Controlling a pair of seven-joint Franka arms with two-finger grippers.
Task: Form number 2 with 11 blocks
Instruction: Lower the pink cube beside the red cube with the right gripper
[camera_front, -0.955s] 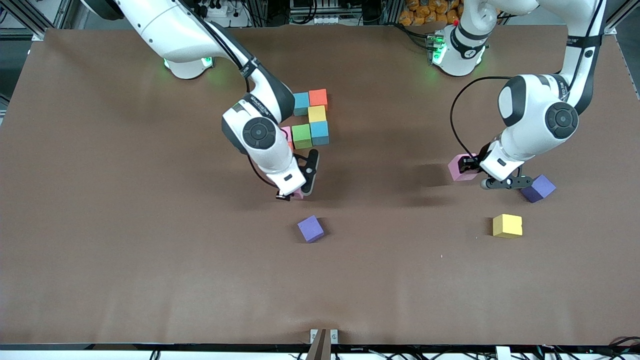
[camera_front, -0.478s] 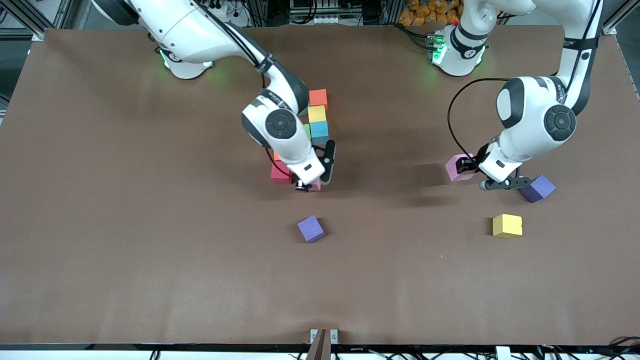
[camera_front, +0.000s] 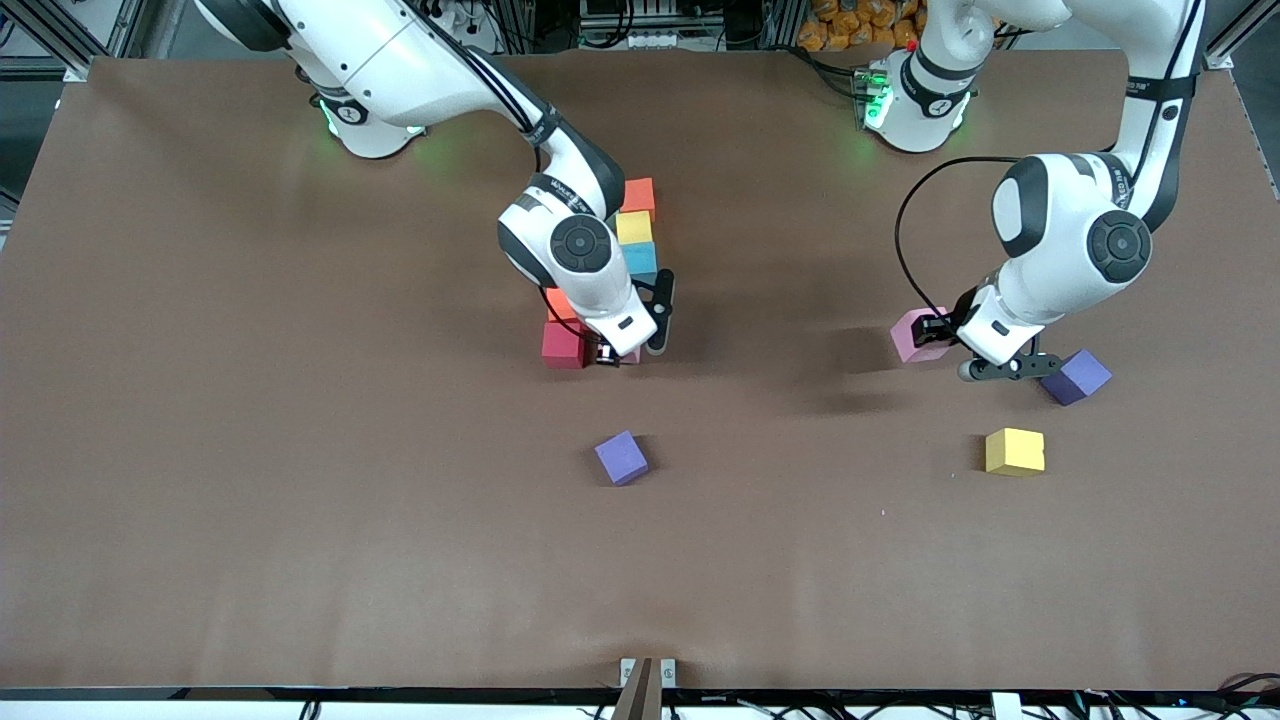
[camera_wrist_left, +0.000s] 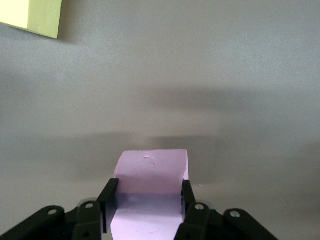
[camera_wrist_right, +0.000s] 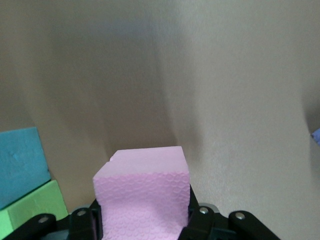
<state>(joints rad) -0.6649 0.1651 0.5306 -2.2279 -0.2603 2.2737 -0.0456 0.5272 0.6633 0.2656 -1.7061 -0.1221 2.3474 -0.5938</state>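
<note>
I hold two pink blocks, soft, light foam best pinched on flat opposite faces: my right tool (camera_front: 612, 355) pinches one (camera_wrist_right: 142, 192) beside the red block (camera_front: 563, 345) of the figure, my left tool (camera_front: 935, 331) another (camera_front: 913, 334) near the purple cube (camera_front: 1076, 376).

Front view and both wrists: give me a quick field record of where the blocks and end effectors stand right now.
right end effector: shut on a pink block, low beside the red block
left end effector: shut on another pink block, held toward the left arm's end of the table
visible part of figure: orange block, yellow block, light blue block, red block; others hidden by the right arm
loose: second yellow block
spare: two purple cubes
</note>
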